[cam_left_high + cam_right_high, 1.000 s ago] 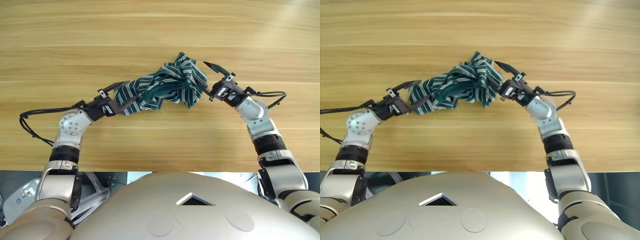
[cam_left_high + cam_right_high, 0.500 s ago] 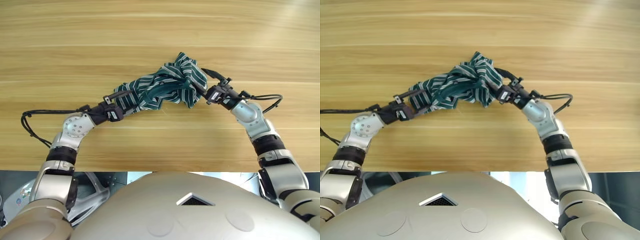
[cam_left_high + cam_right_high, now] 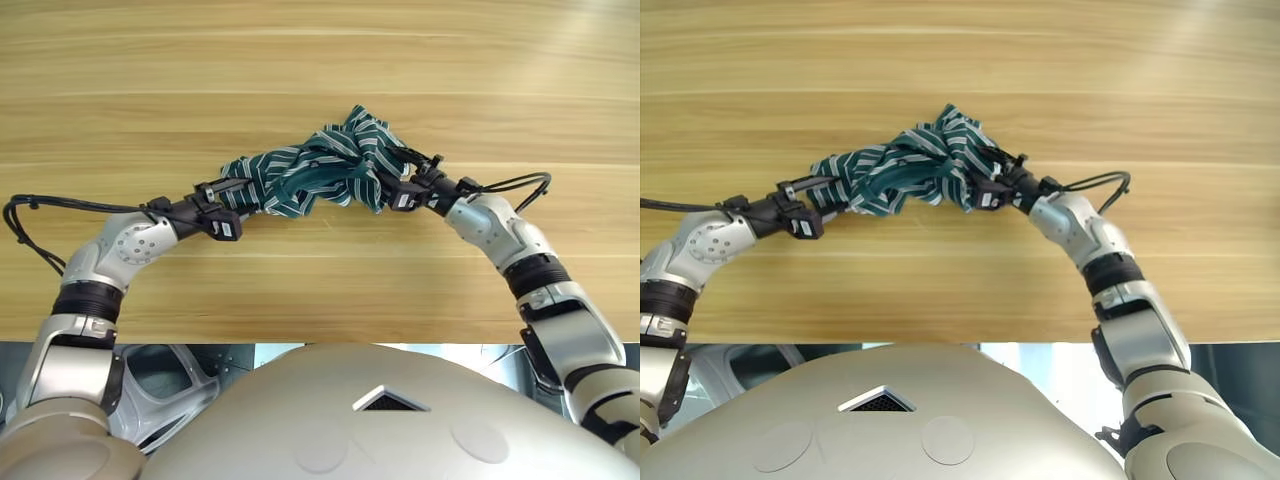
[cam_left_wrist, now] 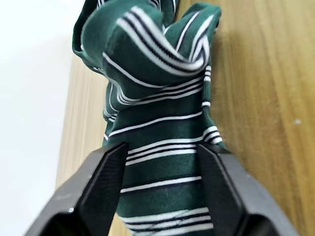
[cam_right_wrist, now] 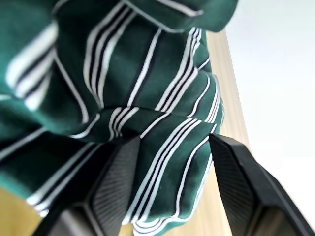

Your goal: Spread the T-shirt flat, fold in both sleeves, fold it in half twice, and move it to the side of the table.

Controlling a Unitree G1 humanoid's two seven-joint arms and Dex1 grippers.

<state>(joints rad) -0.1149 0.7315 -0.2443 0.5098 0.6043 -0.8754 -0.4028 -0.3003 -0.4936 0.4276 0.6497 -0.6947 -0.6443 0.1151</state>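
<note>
T-shirt: dark green with thin white and black stripes [image 3: 322, 168], crumpled into a twisted, rope-like bundle, not spread out.
Shape: a long bunch running across, thickest and highest at its right end, where the folds pile into a knot-like hump; thinner and lower towards the left end.
Place: on the wooden table [image 3: 320, 60], about the middle of it from side to side, in front of the robot and between its two arms.
Left gripper [image 3: 238, 196]: at the left, thin end of the bundle, low over the table.
Left fingers [image 4: 106, 169]: parted about halfway, one on each side of the striped cloth; the cloth fills the gap and touches both inner faces. The folds rise in a loose roll just past the tips.
Right gripper [image 3: 396, 190]: pushed into the right, thick end of the bundle, under the hump.
Right fingers [image 5: 235, 183]: also parted about halfway, with a fold of the cloth hanging between them and lying against both inner faces.
Arms: both reach inward, so that the bundle lies between the two grippers.
</note>
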